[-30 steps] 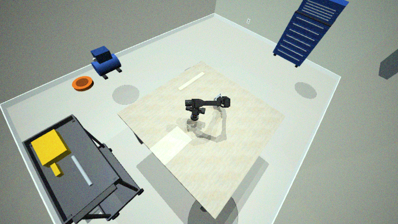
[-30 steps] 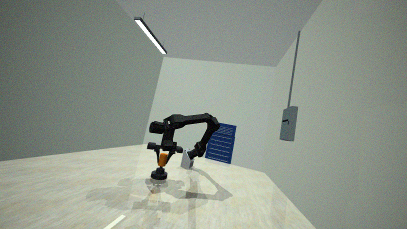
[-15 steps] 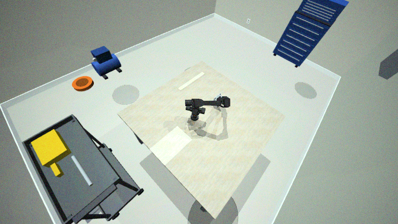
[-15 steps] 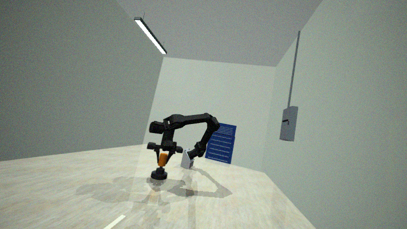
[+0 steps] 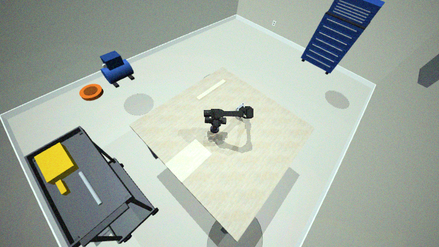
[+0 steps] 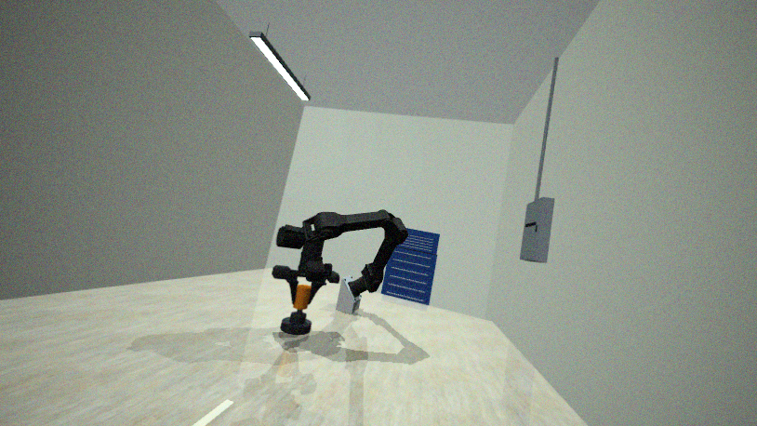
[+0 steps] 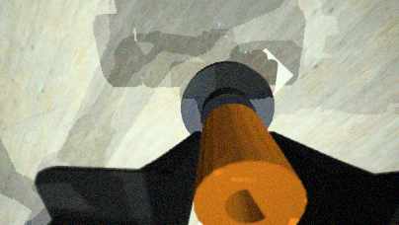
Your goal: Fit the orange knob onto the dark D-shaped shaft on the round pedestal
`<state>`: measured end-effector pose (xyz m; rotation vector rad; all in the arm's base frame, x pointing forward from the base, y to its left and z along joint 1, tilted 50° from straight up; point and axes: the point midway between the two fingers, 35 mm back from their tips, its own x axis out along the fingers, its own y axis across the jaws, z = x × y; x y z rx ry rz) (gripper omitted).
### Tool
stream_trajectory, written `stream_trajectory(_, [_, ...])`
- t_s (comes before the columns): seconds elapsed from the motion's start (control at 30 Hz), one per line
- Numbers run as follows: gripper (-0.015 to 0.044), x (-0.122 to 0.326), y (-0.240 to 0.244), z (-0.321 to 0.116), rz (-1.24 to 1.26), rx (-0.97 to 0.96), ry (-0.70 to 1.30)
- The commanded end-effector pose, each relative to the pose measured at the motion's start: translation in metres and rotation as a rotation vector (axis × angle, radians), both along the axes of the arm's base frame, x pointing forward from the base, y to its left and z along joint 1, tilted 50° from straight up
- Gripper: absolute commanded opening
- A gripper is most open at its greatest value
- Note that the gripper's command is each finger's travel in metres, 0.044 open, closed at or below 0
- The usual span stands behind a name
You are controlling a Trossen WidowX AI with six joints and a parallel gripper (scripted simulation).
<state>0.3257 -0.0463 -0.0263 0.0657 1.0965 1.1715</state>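
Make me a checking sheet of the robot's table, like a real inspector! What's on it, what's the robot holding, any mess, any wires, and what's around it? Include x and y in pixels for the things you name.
Surface: pale wooden table (image 5: 269, 135) (image 6: 132, 312), with shadows across it.
Job's things: orange knob (image 6: 302, 297) (image 7: 237, 143) above the round pedestal (image 6: 295, 325) (image 7: 227, 74), not down on it; the shaft's fit can't be told.
Clutter: nothing seen near the pedestal.
Gripper: the gripper (image 6: 302, 299) is closed on the knob.
Cables: nothing seen.
Surroundings: cart (image 5: 105, 181) with a yellow box (image 5: 53, 162), blue drawer cabinet (image 5: 334, 40) (image 6: 410, 270), orange ring (image 5: 82, 93).

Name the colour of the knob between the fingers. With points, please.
Orange; the knob (image 6: 301, 297) (image 7: 244, 143) shows best in the wrist view.
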Motion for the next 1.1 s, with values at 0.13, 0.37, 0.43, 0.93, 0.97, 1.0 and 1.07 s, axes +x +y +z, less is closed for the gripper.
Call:
stream_trajectory(0.13, [0.0000, 0.0036, -0.0003, -0.0024, -0.002, -0.006, -0.016])
stream_trajectory(0.37, [0.0000, 0.0036, -0.0011, -0.0021, -0.002, -0.006, -0.016])
stream_trajectory(0.43, [0.0000, 0.0030, -0.0024, -0.0007, -0.002, -0.006, -0.016])
stream_trajectory(0.93, [0.0000, -0.0029, -0.0027, 0.0036, 0.135, 0.000, -0.173])
stream_trajectory(0.97, [0.0000, -0.0030, -0.0027, 0.0036, 0.135, 0.000, -0.173])
stream_trajectory(1.0, [0.0000, -0.0032, -0.0027, 0.0036, 0.135, 0.000, -0.173])
stream_trajectory(1.07, [0.0000, -0.0034, -0.0027, 0.0035, 0.135, 0.000, -0.173])
